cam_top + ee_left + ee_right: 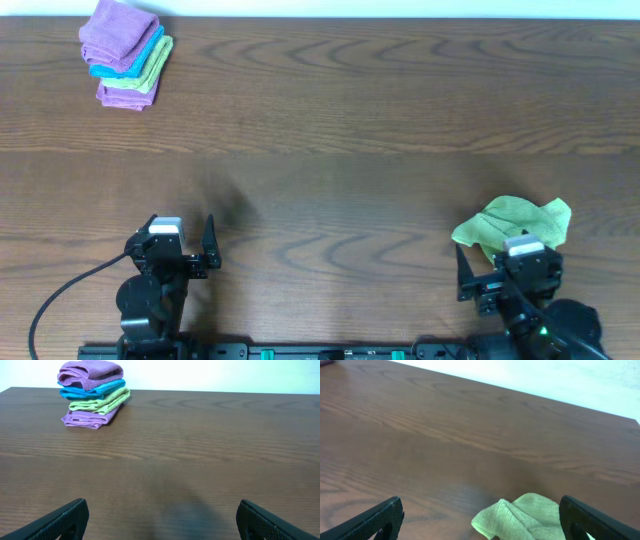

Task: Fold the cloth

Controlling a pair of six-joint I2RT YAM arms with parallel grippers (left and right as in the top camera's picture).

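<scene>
while four folded cloths (126, 52) sit stacked, one green cloth (510, 222) lies crumpled.

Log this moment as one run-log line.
stage: fold not begun | green cloth: crumpled, by right gripper | left gripper: open, empty | right gripper: open, empty | folded cloth stack: far left corner

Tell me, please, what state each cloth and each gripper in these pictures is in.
green cloth: crumpled, not folded, lying loose.
stack of cloths: folded, piled four high: purple, blue, green, purple.
left gripper: open, holding nothing.
right gripper: open, holding nothing, right by the green cloth.
</scene>
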